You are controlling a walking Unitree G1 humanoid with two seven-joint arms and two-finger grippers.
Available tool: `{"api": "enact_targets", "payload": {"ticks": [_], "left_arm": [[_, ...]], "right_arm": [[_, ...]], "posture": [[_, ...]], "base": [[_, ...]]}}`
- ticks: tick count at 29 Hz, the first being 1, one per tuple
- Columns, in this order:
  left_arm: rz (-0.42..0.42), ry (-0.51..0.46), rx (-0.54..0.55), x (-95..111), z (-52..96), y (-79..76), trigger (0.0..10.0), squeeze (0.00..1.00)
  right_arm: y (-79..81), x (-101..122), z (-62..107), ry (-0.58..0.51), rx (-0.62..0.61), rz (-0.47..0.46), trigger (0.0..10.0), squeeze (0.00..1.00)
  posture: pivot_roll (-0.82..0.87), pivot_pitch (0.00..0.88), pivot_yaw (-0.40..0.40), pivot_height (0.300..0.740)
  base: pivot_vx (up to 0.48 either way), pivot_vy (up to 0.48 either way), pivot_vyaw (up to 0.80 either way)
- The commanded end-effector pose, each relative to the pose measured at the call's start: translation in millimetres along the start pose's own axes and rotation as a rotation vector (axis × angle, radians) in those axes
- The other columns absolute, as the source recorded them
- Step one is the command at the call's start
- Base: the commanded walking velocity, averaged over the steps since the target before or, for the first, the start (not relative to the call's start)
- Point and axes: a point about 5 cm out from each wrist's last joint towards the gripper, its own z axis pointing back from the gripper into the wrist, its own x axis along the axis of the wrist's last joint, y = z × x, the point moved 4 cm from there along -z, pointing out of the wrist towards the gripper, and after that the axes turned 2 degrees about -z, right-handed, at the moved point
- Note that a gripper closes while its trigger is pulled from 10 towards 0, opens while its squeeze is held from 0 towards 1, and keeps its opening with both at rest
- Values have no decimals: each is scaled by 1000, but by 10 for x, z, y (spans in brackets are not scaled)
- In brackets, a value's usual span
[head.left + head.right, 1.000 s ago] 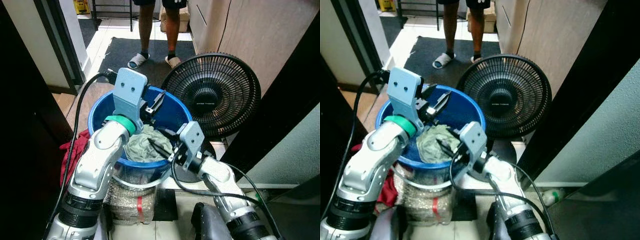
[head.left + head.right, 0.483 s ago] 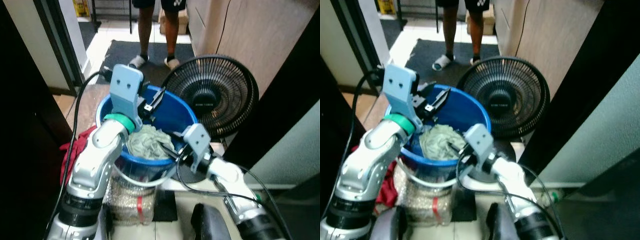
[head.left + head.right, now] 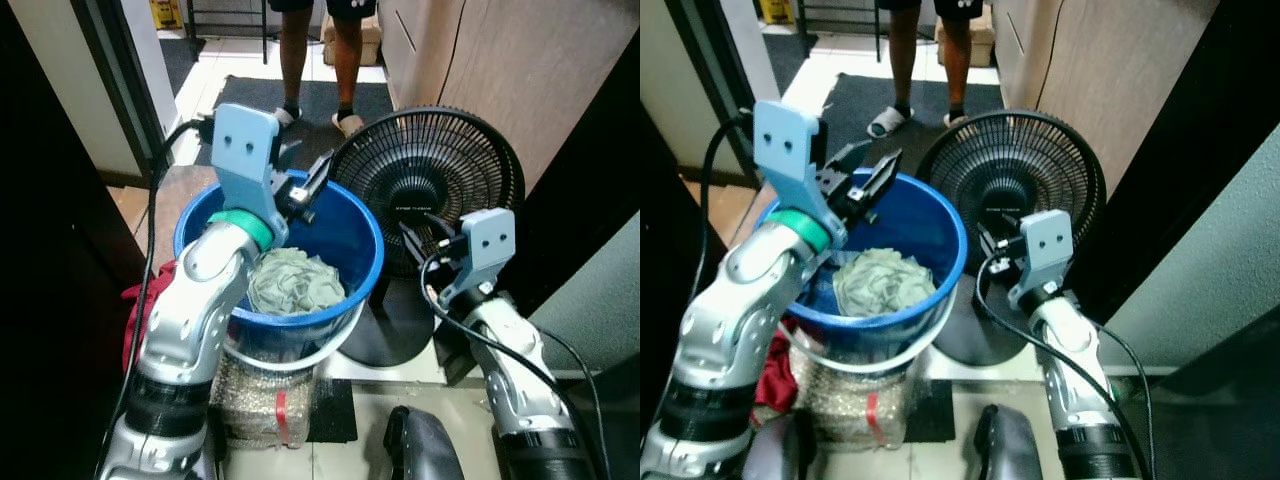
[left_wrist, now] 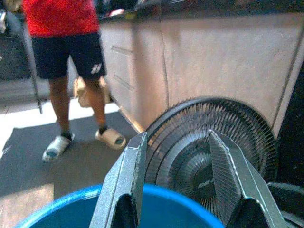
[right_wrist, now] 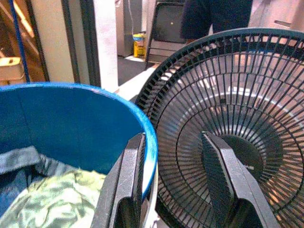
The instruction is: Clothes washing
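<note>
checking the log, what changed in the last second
The right end effector pulled out of the bucket, where it had been down at the cloth, and now hangs open in front of the fan. The cloth stayed in the bucket. The left end effector stayed open over the far rim.

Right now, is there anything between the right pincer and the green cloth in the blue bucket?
Yes. The right pincer, open, hangs outside the blue bucket, in front of the black fan. The bucket's wall and rim stand between it and the green cloth. From above nothing covers the cloth; the left pincer hovers over the far rim.
</note>
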Motion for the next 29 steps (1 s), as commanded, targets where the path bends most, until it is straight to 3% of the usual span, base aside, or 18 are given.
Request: {"api": "enact_targets", "payload": {"ticks": [1, 4, 6, 9, 10, 12, 15, 19, 21, 22, 29], "left_arm": [[-52, 36, 12, -106, -39, 98, 10000, 0], [-149, 121, 114, -279, 25, 570, 10000, 0], [-162, 134, 131, -302, 49, 645, 10000, 0], [-208, 184, 194, -394, 200, 897, 10000, 0], [-208, 184, 194, -394, 200, 897, 10000, 0], [-229, 229, 241, -487, 349, 1065, 10000, 0], [-239, 271, 270, -602, 476, 1177, 10000, 0], [-198, 308, 265, -760, 540, 1141, 10000, 0], [-166, 317, 250, -850, 539, 1060, 10000, 0], [-115, 324, 218, -947, 524, 874, 10000, 0], [-89, 359, 157, -1112, 579, 684, 10000, 0]], "right_arm": [[22, 39, -30, -7, -3, -16, 10000, 0], [36, 63, -81, -6, -9, -13, 10000, 0], [34, 70, -88, -6, -12, -14, 10000, 0], [15, 91, -113, -10, -19, -12, 10000, 0], [15, 91, -113, -10, -19, -12, 10000, 0], [7, 81, -130, -6, -19, -9, 10000, 0], [28, 69, -147, 2, -9, -9, 10000, 0], [68, 43, -168, 13, 4, -11, 10000, 0], [88, 19, -178, 22, 9, -10, 10000, 0], [124, -18, -188, 34, 19, -9, 10000, 0], [106, -64, -174, 51, 14, -5, 10000, 0]], "posture": [[113, 85, 38, 490], [114, 82, 39, 490], [114, 82, 39, 490], [119, 85, 29, 490], [119, 85, 29, 490], [124, 87, 19, 490], [131, 90, 9, 490], [137, 92, 1, 490], [138, 95, -7, 490], [138, 96, -9, 490], [127, 96, -7, 490]], "base": [[0, 0, 0], [0, 0, 0], [0, 0, 0], [0, 0, 0], [0, 0, 0], [0, 0, 0], [0, 0, 0], [0, 0, 0], [0, 0, 0], [0, 0, 0], [0, 0, 0]]}}
